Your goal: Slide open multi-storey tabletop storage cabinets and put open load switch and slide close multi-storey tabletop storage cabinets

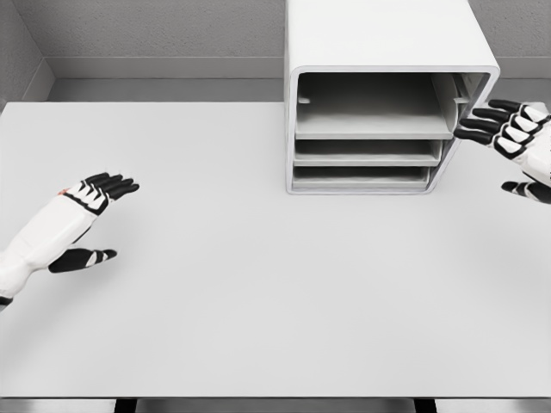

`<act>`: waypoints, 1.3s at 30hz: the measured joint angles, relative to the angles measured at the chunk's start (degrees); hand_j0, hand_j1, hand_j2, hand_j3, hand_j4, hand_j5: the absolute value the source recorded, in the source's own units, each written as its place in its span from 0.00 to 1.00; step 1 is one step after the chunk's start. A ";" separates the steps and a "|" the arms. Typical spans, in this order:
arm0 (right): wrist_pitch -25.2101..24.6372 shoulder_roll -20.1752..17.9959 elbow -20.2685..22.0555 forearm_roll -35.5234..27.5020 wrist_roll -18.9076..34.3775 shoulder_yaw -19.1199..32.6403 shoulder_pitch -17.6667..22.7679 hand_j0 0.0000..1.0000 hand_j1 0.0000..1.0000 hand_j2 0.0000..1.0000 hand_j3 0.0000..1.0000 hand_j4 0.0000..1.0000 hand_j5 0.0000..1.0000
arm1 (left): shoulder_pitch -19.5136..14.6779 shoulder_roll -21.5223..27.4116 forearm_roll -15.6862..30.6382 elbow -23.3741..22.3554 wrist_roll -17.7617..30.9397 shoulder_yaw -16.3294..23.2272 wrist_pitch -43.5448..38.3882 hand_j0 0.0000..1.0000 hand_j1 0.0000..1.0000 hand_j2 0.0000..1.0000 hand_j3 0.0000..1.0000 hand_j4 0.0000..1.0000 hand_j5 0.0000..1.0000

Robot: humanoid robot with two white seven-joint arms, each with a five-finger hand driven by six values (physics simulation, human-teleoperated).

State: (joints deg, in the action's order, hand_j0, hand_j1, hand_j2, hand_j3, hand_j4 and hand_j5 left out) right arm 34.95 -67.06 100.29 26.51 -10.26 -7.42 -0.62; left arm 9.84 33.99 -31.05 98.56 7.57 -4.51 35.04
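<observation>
A pale grey table [258, 301] fills most of the view, with a grey wall [155, 30] behind it. The white cabinet [387, 43] stands at the far right of the table, its front showing three shelves. The left hand [90, 219] hovers over the table's left side, fingers spread, empty. The right hand [516, 142] is beside the cabinet's right edge, fingers apart, holding nothing.

White three-tier storage cabinet [379, 103] stands upright at table's far edge, front open
</observation>
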 measured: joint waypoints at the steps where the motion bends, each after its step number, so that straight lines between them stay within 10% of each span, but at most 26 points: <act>1: 0.00 -0.02 0.08 0.12 -0.01 -0.12 0.00 1.00 1.00 1.00 1.00 1.00 1.00 | 0.00 -0.03 -0.63 -0.47 -0.01 0.02 0.00 1.00 1.00 1.00 1.00 1.00 1.00; 10: 0.01 0.58 0.36 1.12 2.45 -1.42 -0.18 0.99 0.99 0.99 0.99 0.99 0.99 | -1.23 -0.17 -3.45 -3.14 0.01 -0.14 0.00 1.00 1.00 1.00 1.00 1.00 1.00; 16: 0.02 2.46 0.42 1.46 4.13 -4.85 -0.61 0.72 0.72 0.72 0.72 0.72 0.72 | -3.34 -0.15 -4.65 -3.66 0.02 -0.26 -0.01 1.00 1.00 1.00 1.00 1.00 1.00; 22: 0.03 4.70 0.47 0.92 4.34 -5.36 -0.88 0.72 0.72 0.72 0.72 0.72 0.72 | -5.36 -0.19 -8.58 -3.75 0.90 -0.35 -0.01 1.00 1.00 1.00 1.00 1.00 1.00; 39: 0.04 16.06 0.82 0.40 6.53 -6.16 -7.21 0.77 0.77 0.77 0.77 0.77 0.77 | -9.58 -0.15 -9.17 -0.73 26.57 -5.86 0.13 1.00 1.00 1.00 1.00 1.00 1.00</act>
State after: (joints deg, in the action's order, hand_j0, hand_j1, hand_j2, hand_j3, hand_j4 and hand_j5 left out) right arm 34.99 -51.00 101.10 26.91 -3.72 -13.58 -7.82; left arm 0.26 33.84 -40.22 97.83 34.14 -10.36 35.17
